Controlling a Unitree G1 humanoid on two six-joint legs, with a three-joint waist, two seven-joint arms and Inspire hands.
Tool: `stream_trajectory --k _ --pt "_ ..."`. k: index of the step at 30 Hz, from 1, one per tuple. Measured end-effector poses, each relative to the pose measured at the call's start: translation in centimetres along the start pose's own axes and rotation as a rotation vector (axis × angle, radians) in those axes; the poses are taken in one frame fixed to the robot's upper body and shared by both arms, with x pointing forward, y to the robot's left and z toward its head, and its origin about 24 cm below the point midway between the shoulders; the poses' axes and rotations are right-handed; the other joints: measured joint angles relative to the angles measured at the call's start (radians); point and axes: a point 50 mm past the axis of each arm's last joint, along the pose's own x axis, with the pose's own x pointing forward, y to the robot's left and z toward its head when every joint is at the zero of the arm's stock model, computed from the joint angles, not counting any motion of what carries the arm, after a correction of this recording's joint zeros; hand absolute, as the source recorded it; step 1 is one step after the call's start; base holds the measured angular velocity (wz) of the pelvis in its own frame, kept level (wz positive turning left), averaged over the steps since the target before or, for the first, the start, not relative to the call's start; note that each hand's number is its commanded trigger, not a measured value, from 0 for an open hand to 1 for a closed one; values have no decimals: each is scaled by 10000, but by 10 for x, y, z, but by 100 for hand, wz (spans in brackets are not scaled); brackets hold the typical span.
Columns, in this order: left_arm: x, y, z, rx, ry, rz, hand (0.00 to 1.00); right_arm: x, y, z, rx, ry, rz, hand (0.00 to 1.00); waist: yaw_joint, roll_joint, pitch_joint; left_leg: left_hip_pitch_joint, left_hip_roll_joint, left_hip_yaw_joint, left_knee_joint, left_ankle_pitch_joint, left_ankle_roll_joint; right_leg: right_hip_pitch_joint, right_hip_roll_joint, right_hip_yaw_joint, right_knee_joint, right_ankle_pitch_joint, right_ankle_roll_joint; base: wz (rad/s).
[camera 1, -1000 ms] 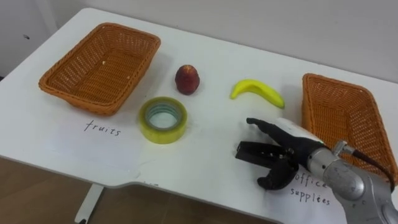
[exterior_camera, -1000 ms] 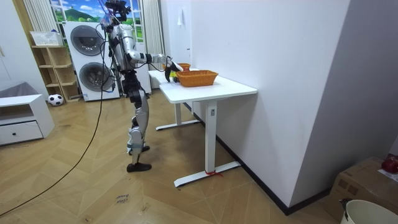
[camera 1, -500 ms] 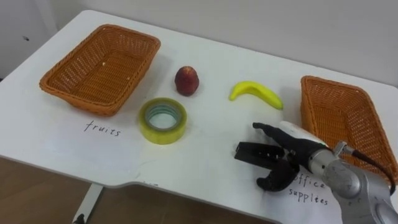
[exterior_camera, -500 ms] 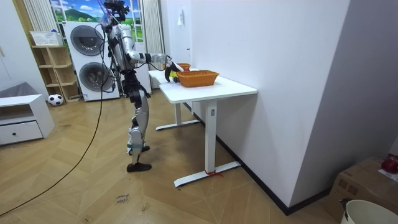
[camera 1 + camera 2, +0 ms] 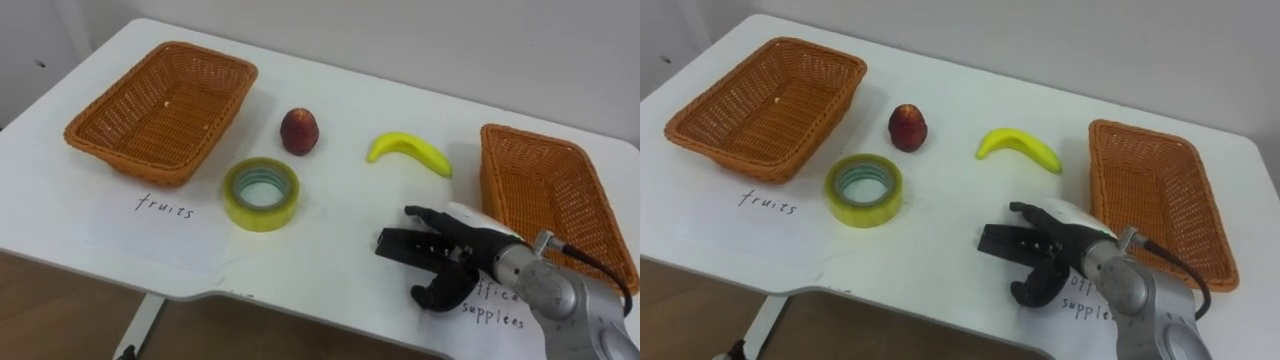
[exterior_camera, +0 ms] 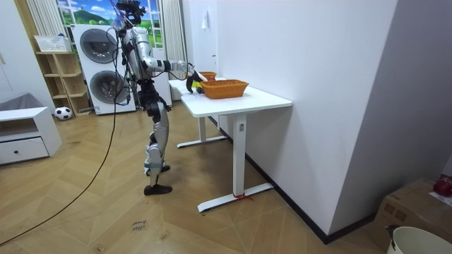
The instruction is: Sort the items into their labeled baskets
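Fruit basket (image 5: 160, 105) and supplies basket (image 5: 545, 190) are both empty; tape roll (image 5: 261, 193), banana (image 5: 408, 150) and apple (image 5: 300, 130) lie on the table (image 5: 340, 235) between them. Right hand (image 5: 447, 262), loosely open and holding nothing, is near the banana; a low reach may knock it away

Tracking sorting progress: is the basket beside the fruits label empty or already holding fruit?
Empty of fruit: the fruits basket shows bare wicker, while the red fruit and banana lie on the table outside it.

The right robot hand (image 5: 440, 262), fingers spread, sits near the table's (image 5: 340, 225) front edge — banana (image 5: 408, 152) beyond it.
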Motion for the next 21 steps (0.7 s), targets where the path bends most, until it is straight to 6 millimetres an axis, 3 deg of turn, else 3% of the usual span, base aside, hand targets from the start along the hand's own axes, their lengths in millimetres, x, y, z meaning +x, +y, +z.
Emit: stream_trajectory --k 14,15,16,17,21 --pt "0 -1 0 41 51 -22 0 1 2 1 22 42 269 0 4 10 -3 5 5 3 -3 -1 -1 -40 5 -2 -1 2 -3 0" --pt "0 -1 0 63 40 -33 0 1 2 1 8 33 297 11 0 10 -3 8 6 2 -3 0 -1 -40 6 -3 -2 2 -3 0" --pt "0 -1 1 72 31 -38 0 1 2 2 4 32 306 86 2 10 -3 9 7 1 -3 0 -2 -39 7 -3 -2 2 -3 0" --pt "0 -1 1 71 23 -38 0 2 2 3 1 29 324 100 -1 10 -3 11 11 1 -3 0 -3 -38 11 -1 -2 2 -4 0" --pt "1 0 3 55 -21 -7 0 3 0 5 -301 91 134 100 3 10 -3 -4 14 -12 1 4 -8 18 17 -10 -1 5 -8 0"
